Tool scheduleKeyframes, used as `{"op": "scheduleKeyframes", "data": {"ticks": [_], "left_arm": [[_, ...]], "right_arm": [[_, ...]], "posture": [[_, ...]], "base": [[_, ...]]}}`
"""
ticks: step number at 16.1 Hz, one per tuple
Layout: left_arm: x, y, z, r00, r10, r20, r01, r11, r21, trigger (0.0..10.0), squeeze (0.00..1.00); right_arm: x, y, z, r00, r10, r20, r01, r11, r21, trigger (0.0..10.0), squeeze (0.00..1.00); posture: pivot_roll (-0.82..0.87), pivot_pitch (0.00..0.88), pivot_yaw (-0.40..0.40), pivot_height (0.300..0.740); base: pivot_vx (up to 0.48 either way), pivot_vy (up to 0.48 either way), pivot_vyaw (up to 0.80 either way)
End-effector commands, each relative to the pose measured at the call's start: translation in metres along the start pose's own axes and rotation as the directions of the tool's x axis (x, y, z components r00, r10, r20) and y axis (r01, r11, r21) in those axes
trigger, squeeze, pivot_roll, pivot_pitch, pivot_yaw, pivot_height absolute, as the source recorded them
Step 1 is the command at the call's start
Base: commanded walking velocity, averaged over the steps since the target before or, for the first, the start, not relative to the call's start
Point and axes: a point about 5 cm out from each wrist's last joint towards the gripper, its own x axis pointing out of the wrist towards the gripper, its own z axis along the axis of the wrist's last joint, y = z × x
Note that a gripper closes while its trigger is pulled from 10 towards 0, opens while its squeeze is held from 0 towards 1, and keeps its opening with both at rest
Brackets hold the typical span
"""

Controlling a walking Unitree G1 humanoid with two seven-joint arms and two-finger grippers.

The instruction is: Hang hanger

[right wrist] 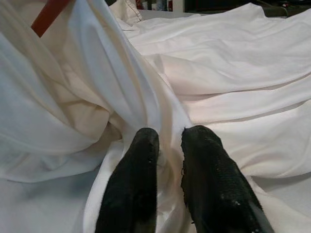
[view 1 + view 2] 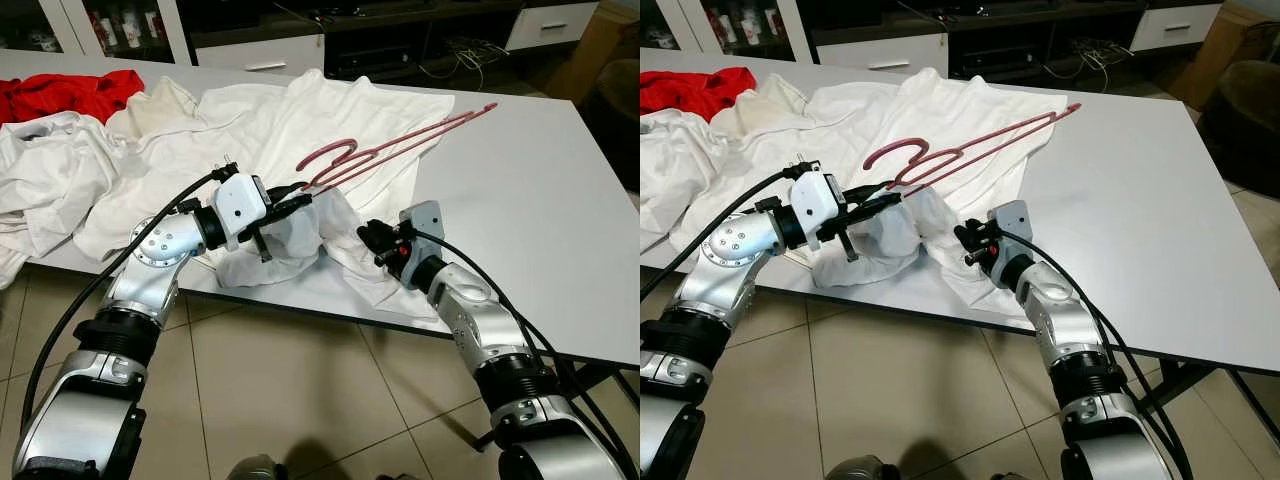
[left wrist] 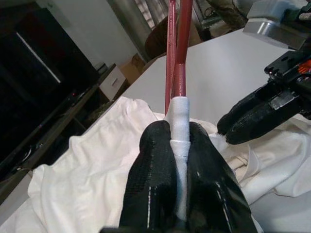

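A dark red hanger (image 2: 395,148) with a white-wrapped end lies over plain white garments (image 2: 300,120) on a white table (image 2: 540,220), a bright red cloth (image 2: 70,92) far left.

I see a white worktop (image 2: 540,200) on dark legs over a beige tiled floor (image 2: 300,400). Behind it stands a dark cabinet (image 2: 400,40) with white drawers (image 2: 262,55) and loose cables (image 2: 465,52). Far left, a glass-door cupboard (image 2: 120,25). Even indoor light.

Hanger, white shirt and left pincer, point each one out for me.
hanger (image 2: 400,145), left eye view, on its long red bar.
white shirt (image 2: 330,110), left eye view, on the flat cloth.
left pincer (image 3: 179,160), left wrist view, between its fingertips.
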Motion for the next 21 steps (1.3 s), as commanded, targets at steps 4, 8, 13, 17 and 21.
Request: {"op": "scheduleKeyframes", "data": {"ticks": [4,8,13,17,21], "left_arm": [[0.000,0.002,0.004,1.000,-0.007,0.015,0.006,1.000,0.017,1.2,0.00],[0.001,0.001,0.004,1.000,-0.011,0.017,0.010,1.000,0.017,1.0,0.00],[0.002,0.001,0.005,1.000,-0.012,0.021,0.012,1.000,0.018,0.9,0.00],[0.002,0.001,0.005,1.000,-0.010,0.021,0.010,1.000,0.020,0.9,0.00],[0.002,0.002,0.006,1.000,-0.012,0.023,0.012,1.000,0.024,0.8,0.00]], "right_arm": [[0.001,-0.004,0.007,1.000,0.001,0.021,-0.002,0.999,0.047,10.0,1.00],[0.000,0.009,0.008,0.993,0.109,0.042,-0.114,0.984,0.133,10.0,0.00],[0.000,0.016,0.001,0.988,0.155,-0.007,-0.153,0.981,0.117,10.0,0.00],[0.003,0.018,-0.004,0.988,0.146,-0.046,-0.141,0.986,0.090,10.0,0.00],[0.005,0.014,-0.008,0.994,0.081,-0.074,-0.078,0.996,0.040,4.1,0.00]], "posture": [[0.14,0.025,0.009,0.740],[0.14,0.021,0.008,0.740],[0.14,0.017,0.007,0.740],[0.14,0.015,0.007,0.740],[0.14,0.011,0.006,0.740]], "base": [[0.000,0.000,0.00],[0.000,0.000,0.00],[0.000,0.000,0.00],[0.000,0.000,0.00],[0.000,0.000,0.00]]}}
